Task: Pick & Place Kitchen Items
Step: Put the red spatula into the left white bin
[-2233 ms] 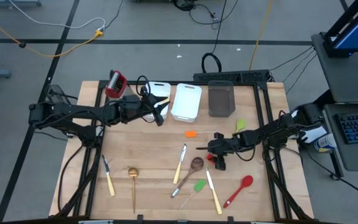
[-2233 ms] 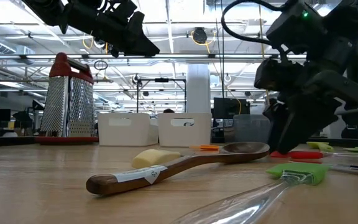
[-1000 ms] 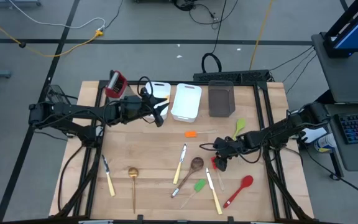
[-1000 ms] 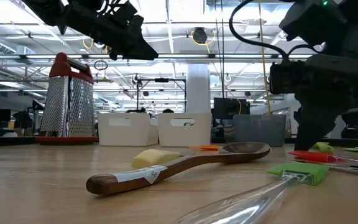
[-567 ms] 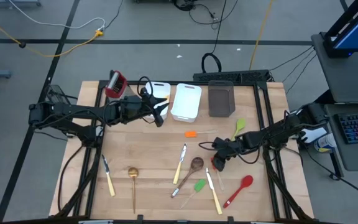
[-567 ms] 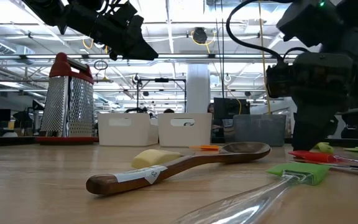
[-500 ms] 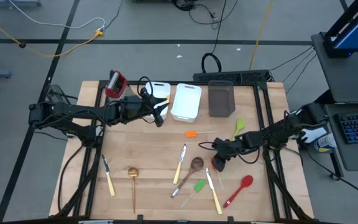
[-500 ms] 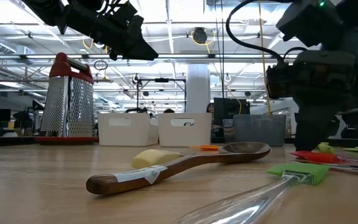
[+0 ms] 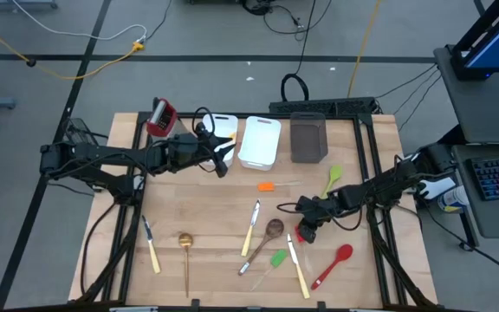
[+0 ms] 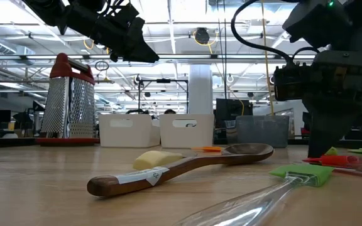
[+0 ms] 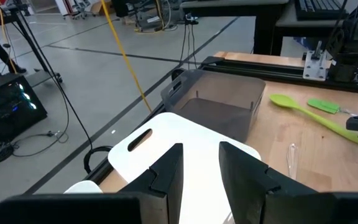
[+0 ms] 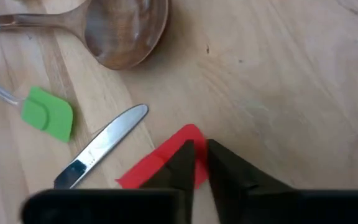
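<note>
Right pincer (image 12: 196, 163) is down at the worktop (image 9: 206, 208), its fingers nearly together over a small red piece (image 12: 160, 167). The piece lies flat on the wood beneath the fingertips, beside the knife (image 12: 101, 146) blade and just off the bowl of the brown wooden spoon (image 12: 124, 31). A firm grip cannot be confirmed.

Left pincer (image 9: 223, 154) hangs part open, empty, above the white bin (image 11: 185, 149).

No words, numbers or brand marks can be read anywhere. The pale label on the wooden spoon (image 10: 144, 176), lower middle of the low view, shows no legible print.
</note>
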